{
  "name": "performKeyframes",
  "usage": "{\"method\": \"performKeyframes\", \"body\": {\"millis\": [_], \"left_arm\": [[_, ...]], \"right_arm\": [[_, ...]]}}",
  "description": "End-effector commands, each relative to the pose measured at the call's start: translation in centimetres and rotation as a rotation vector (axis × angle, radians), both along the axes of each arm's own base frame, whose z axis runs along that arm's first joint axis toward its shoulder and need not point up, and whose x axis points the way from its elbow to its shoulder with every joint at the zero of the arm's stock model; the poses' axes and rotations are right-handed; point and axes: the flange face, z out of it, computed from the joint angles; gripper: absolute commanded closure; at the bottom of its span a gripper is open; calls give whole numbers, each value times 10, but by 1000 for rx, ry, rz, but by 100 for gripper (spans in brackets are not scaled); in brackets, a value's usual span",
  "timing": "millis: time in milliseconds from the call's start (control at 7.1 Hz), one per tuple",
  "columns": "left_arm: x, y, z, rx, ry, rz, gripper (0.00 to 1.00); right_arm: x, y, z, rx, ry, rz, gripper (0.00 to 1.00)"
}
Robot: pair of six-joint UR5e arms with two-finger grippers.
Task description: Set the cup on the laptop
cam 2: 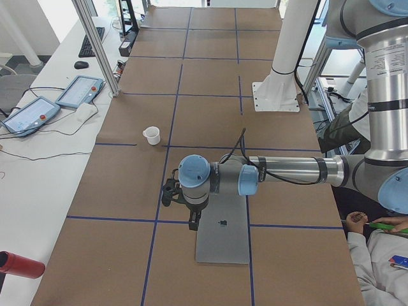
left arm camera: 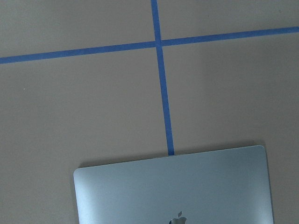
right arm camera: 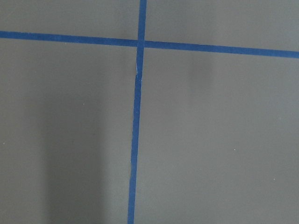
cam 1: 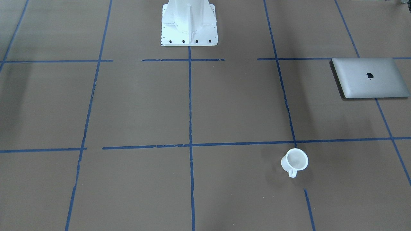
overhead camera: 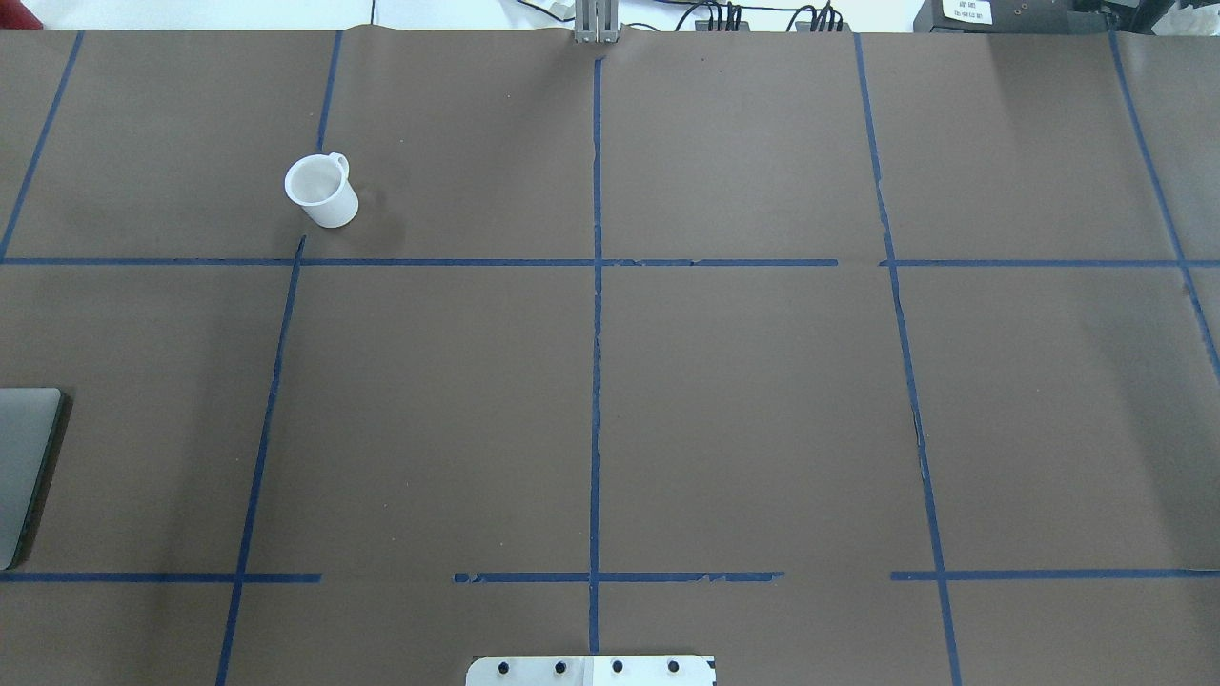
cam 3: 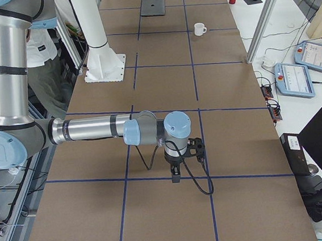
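Observation:
The small white cup (cam 1: pixel 294 162) stands upright on the brown table, handle toward the side bench; it also shows in the overhead view (overhead camera: pixel 321 192) and both side views (cam 2: pixel 152 134) (cam 3: pixel 199 29). The closed silver-grey laptop (cam 1: pixel 369 78) lies flat at the table's left end, cut off by the overhead view's edge (overhead camera: pixel 24 467), and shows in the left wrist view (left arm camera: pixel 173 186). My left gripper (cam 2: pixel 171 193) hovers high near the laptop (cam 2: pixel 223 239). My right gripper (cam 3: pixel 195 147) hovers over bare table far from both. I cannot tell whether either is open.
The white robot pedestal (cam 1: pixel 189 22) stands at the table's middle rear. Blue tape lines grid the table. Teach pendants (cam 2: pixel 80 90) and a red bottle (cam 2: pixel 19 264) lie on the side bench. A seated person (cam 2: pixel 376 255) is beside the robot.

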Motion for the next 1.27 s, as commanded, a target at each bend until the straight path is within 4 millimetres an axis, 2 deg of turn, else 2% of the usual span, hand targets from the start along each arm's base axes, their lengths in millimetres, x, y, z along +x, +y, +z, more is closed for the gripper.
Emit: {"method": "performKeyframes", "body": {"millis": [0,141,282,563,704,845,1127], "left_arm": [[1,-6,-8,12,0,-4,0],[1,-5,0,-3,0,-3,0],[2,-8,-2,9,2,3,0],[4,-34,-33,153,8,-33,0],[12,-73,-72,165,15,-78,0],[45,-105,-93,174,20,-41,0],[88,-198,-144,164,-21,-35,0]], "right_arm": [[0,0,0,0,1,0,0],[0,0,0,0,0,0,0],[0,0,0,0,0,0,0],[0,0,0,0,1,0,0],[0,0,0,0,0,0,0],[0,0,0,0,0,0,0],[0,0,0,0,1,0,0]]}}
